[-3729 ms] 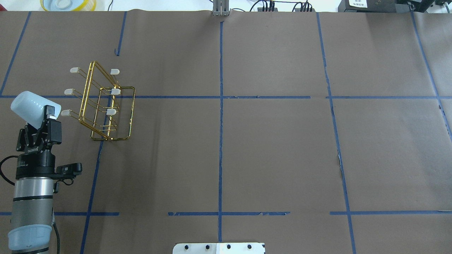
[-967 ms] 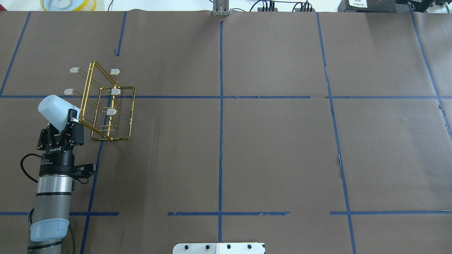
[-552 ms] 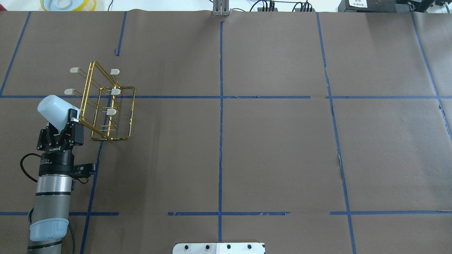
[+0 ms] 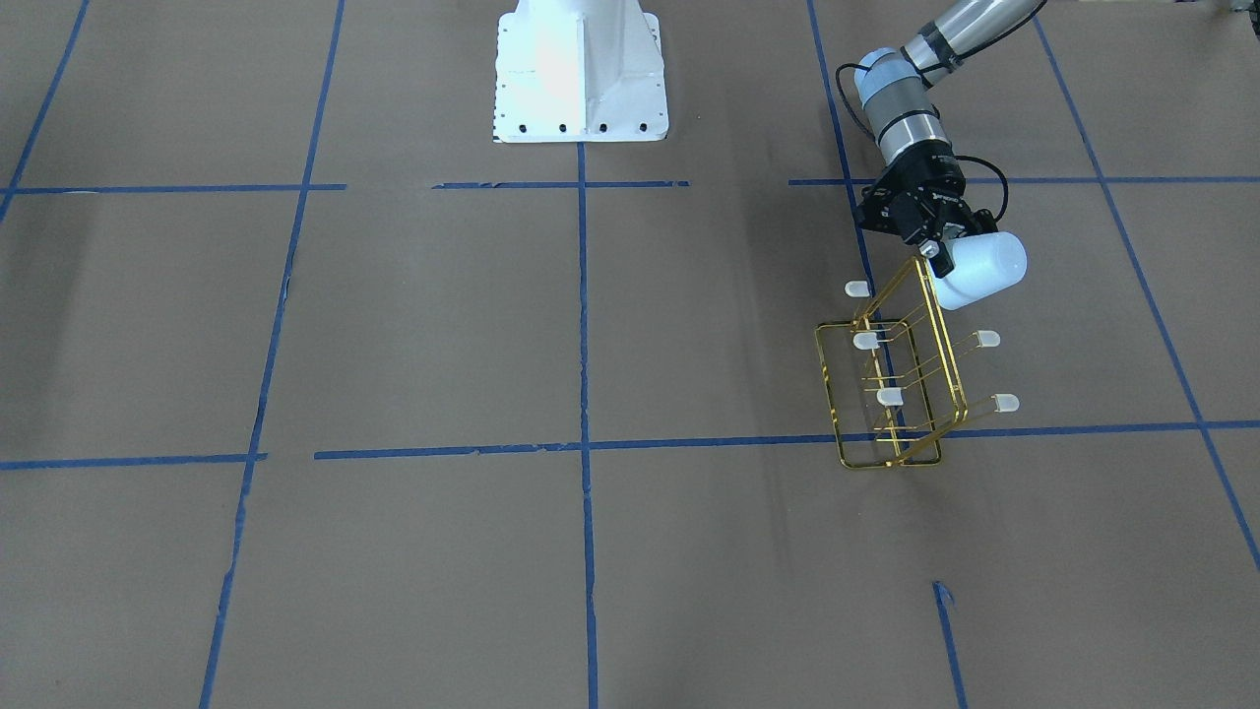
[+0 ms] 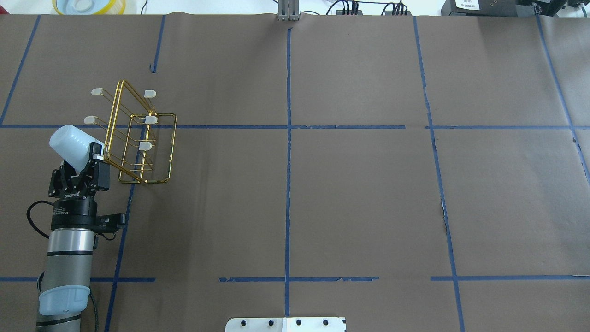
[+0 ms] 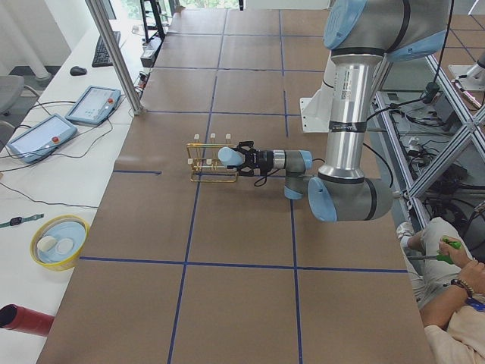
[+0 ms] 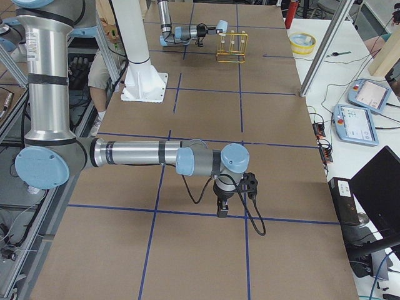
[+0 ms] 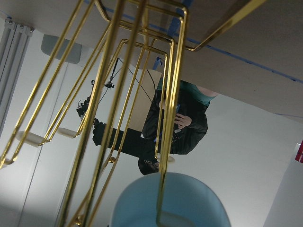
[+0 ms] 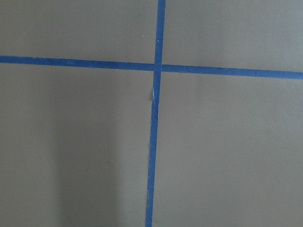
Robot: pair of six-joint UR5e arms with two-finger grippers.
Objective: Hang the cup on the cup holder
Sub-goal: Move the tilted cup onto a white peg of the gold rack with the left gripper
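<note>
My left gripper (image 5: 85, 157) is shut on the pale blue-white cup (image 5: 70, 142) and holds it tilted against the near left side of the gold wire cup holder (image 5: 140, 138). The cup covers the rack's near left prong tip; two white-capped prongs (image 5: 90, 120) on that side stay bare. In the front-facing view the cup (image 4: 979, 268) sits at the rack's (image 4: 891, 394) top right, with the gripper (image 4: 938, 258) behind it. In the left wrist view the cup (image 8: 189, 203) shows behind gold wires (image 8: 173, 118). The right gripper (image 7: 222, 209) shows only in the exterior right view, low over the table; I cannot tell its state.
A yellow bowl (image 5: 87, 5) sits beyond the table's far left edge. The robot's white base plate (image 4: 581, 69) is at the near middle edge. Blue tape lines (image 5: 288, 138) cross the brown table. Tablets (image 6: 91, 114) lie on the side bench.
Since 3.7 s ago my left gripper carried the cup right and down onto the rack's near left prong. Over the last second it has barely moved.
</note>
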